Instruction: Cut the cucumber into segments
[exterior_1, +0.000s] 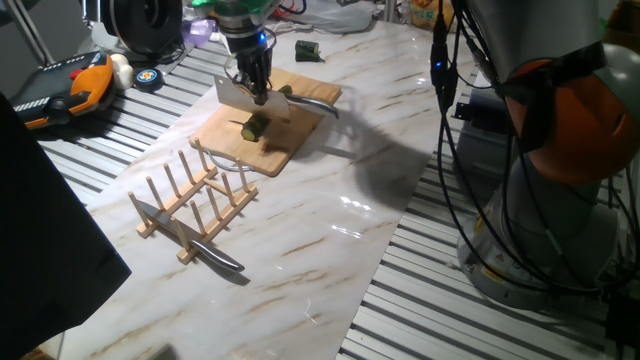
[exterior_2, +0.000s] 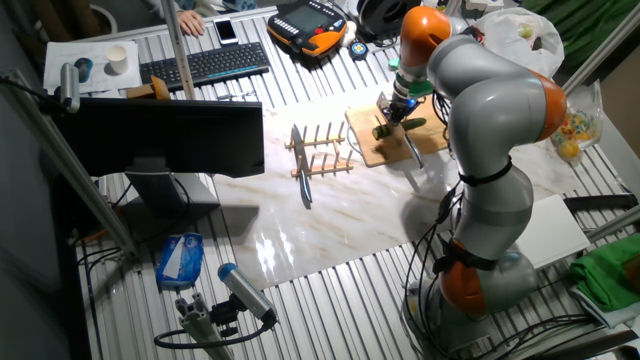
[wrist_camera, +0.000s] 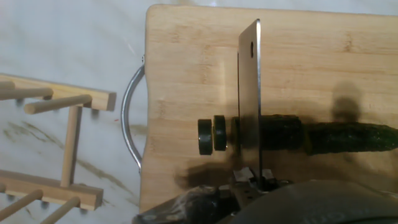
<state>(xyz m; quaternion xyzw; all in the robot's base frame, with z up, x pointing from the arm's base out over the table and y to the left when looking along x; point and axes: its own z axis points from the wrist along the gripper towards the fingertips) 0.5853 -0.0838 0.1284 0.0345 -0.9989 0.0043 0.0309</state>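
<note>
My gripper (exterior_1: 257, 88) is shut on the blade of a cleaver (wrist_camera: 250, 93) and holds it over the wooden cutting board (exterior_1: 275, 150). In the hand view the blade stands edge-down across the dark green cucumber (wrist_camera: 336, 137), which lies along the board to the right of the blade. Two short segments (wrist_camera: 211, 135) with dark rinds sit just left of the blade, close together. Whether the blade is partway through the cucumber is hidden by the blade itself. In the other fixed view the gripper (exterior_2: 393, 112) is over the same board (exterior_2: 372, 148).
A wooden peg rack (exterior_1: 190, 205) stands in front of the board, with a second knife (exterior_1: 205, 250) lying in it. The board has a metal handle (wrist_camera: 129, 118) on the rack side. A small dark green stub (exterior_1: 307, 50) lies behind the board. The robot base (exterior_1: 560, 180) stands at the right.
</note>
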